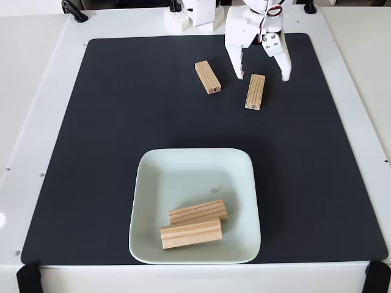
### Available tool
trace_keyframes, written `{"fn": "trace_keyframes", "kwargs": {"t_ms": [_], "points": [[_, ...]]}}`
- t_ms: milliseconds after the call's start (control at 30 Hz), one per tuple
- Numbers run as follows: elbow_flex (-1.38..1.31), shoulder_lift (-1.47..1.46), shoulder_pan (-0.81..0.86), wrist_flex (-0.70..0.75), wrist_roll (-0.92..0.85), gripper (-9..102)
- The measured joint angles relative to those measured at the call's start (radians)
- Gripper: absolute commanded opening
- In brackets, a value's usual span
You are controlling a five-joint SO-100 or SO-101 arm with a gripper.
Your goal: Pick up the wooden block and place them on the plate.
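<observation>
in the fixed view the white claw (263, 77) hangs at the top of the black mat (91, 152), its two fingers spread apart and holding nothing. one block (255, 91) lies on the mat just below the claw, between the fingertips' line and slightly tilted, not touched as far as can be told. a second block (208, 77) lies near it to the left, angled the other way. the plate (146, 201) sits low on the mat, well apart from the claw, with two more blocks in its lower half: one (198, 212) behind, one (190, 234) in front, side by side and touching. the mat covers a white tabletop (36, 91).
</observation>
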Motion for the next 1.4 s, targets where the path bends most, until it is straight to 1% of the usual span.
{"fn": "trace_keyframes", "kwargs": {"t_ms": [133, 367, 500, 633, 800, 1200, 1233, 1300, 1400], "points": [[0.005, 0.0, 0.0, -0.003, 0.0, 37], [0.08, -0.006, 0.0, -0.129, 0.012, 37], [0.124, -0.006, 0.0, -0.169, 0.017, 37], [0.127, -0.006, 0.0, -0.184, 0.018, 37], [0.129, -0.006, -0.009, -0.238, 0.037, 37], [0.129, -0.006, -0.009, -0.242, 0.04, 37], [0.129, -0.006, -0.009, -0.242, 0.04, 36], [0.129, -0.006, -0.009, -0.242, 0.04, 31], [0.133, -0.006, -0.009, -0.242, 0.04, 16]]}}
